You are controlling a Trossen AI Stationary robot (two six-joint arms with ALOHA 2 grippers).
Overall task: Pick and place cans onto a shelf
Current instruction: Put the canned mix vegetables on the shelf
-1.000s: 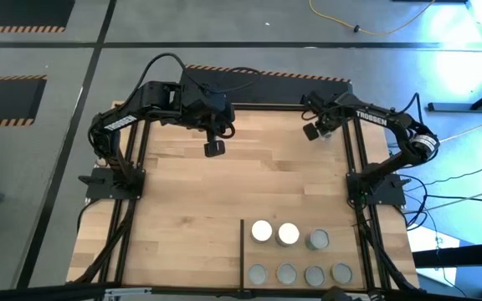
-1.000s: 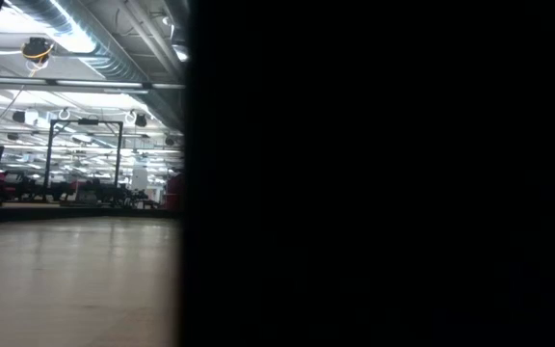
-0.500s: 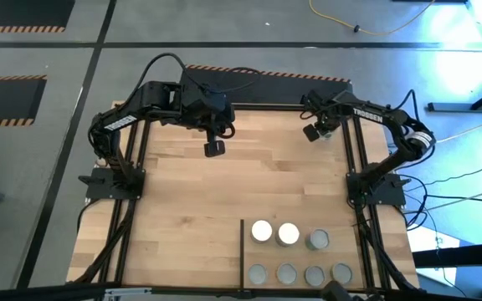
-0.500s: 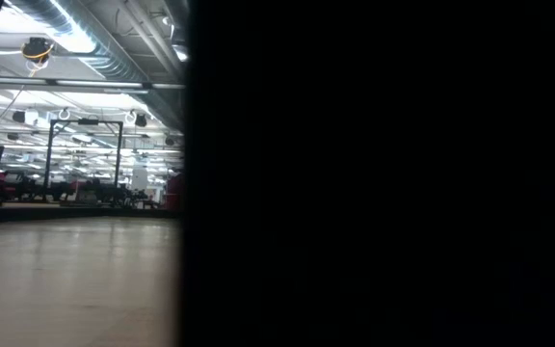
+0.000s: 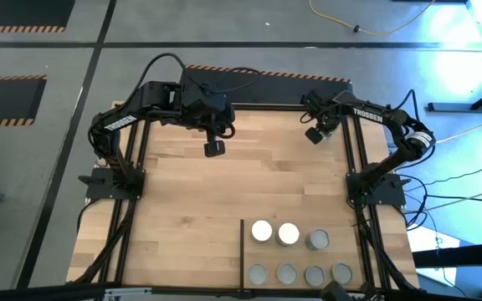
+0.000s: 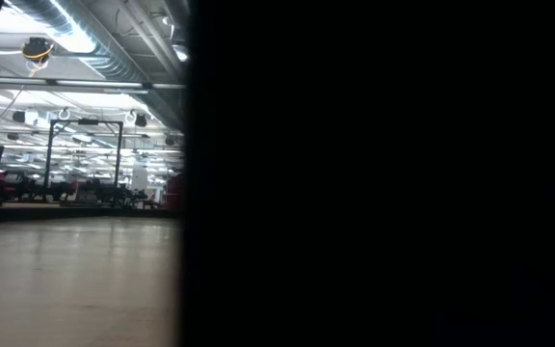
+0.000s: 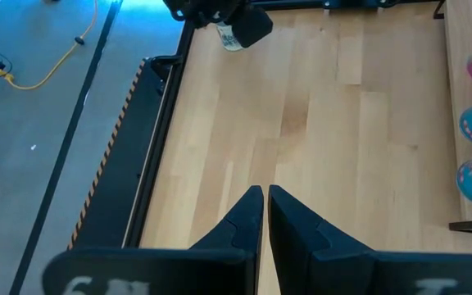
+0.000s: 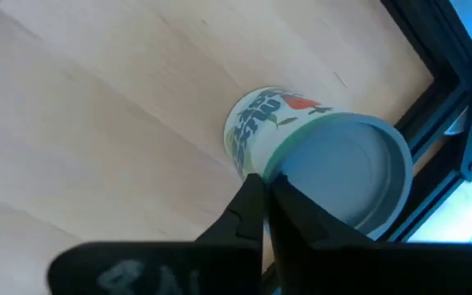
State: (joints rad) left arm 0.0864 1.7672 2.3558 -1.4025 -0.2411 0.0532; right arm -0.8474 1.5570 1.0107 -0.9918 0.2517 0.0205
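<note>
The last loose can [image 8: 318, 160], a small tin with a grey lid and a white printed side, stands at the table's far right corner by the black frame. The right gripper [image 8: 262, 205] hovers over it, fingers pinched together on the rim and grasping it. Seven cans already sit on the light-wood shelf [image 5: 383, 251] behind its black divider bar [image 5: 242, 251]. I'd say this is the pick step; the fingers must lift the tin next. The left gripper [image 5: 214, 149] waits clenched, empty, over the far left.

Eight cans in all: seven on the shelf [image 5: 375, 266], two white-topped cans [image 5: 262, 232] and five grey-topped cans [image 5: 318, 241], plus one lone can [image 8: 318, 160] at the table's far corner. Two robot arms, one divider bar [image 5: 242, 255].
</note>
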